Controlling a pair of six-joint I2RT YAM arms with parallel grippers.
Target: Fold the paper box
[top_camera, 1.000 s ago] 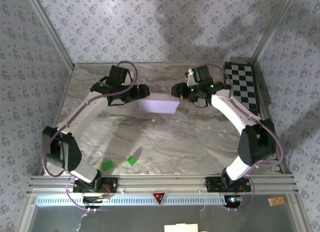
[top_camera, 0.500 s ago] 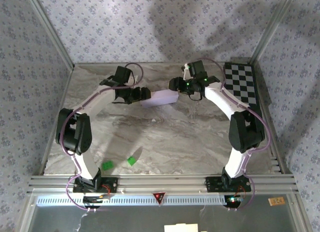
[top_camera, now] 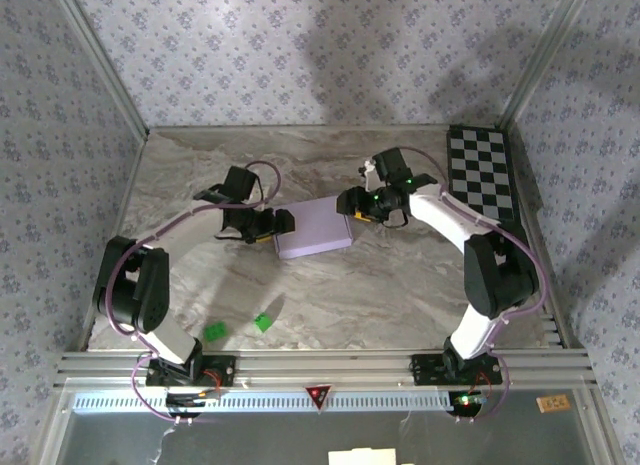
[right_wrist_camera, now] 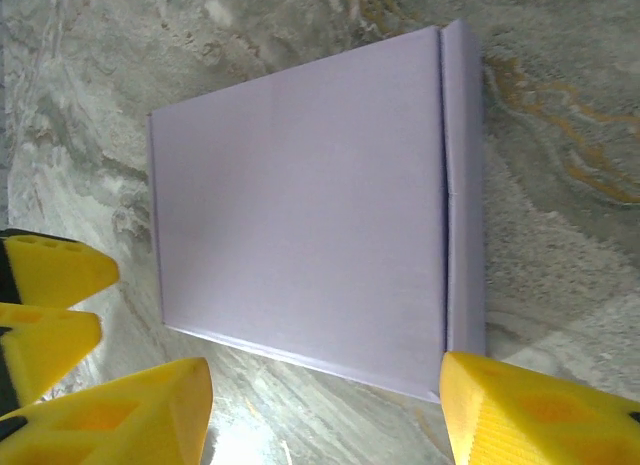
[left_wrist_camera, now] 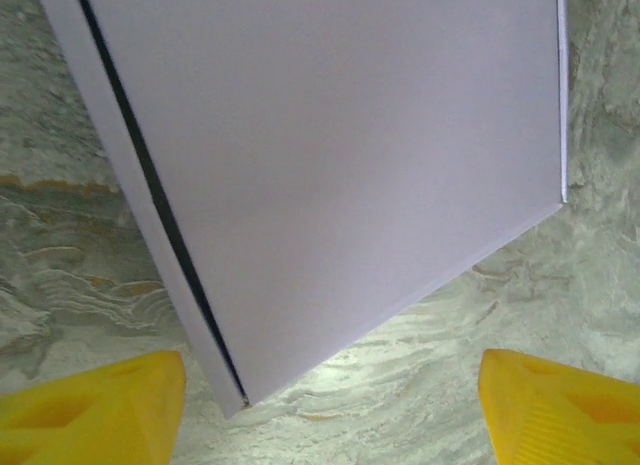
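Paper box lies flat on the table, mid-field, between the two arms; it reads as a closed shallow rectangle, pale lilac, lid face up.

Left end effector sits just beside the box's left end; in the left wrist view its yellow fingertips stand wide apart with bare table between them, the box's corner just ahead; released, grasping nothing.

Right end effector hovers at the box's far right corner; in the right wrist view its fingertips are spread with the box's near edge just ahead of them; released, nothing gripped.

Judgement: folding looks close to finished; what seems left is seating the lid. The left wrist view shows a dark slit running along one long edge, so that seam may not be fully tucked.

To do it well: steady one end with one end effector; press down with the other along the slit edge, flat and gentle; thin card will dent or skid on the smooth table if pushed sideways.
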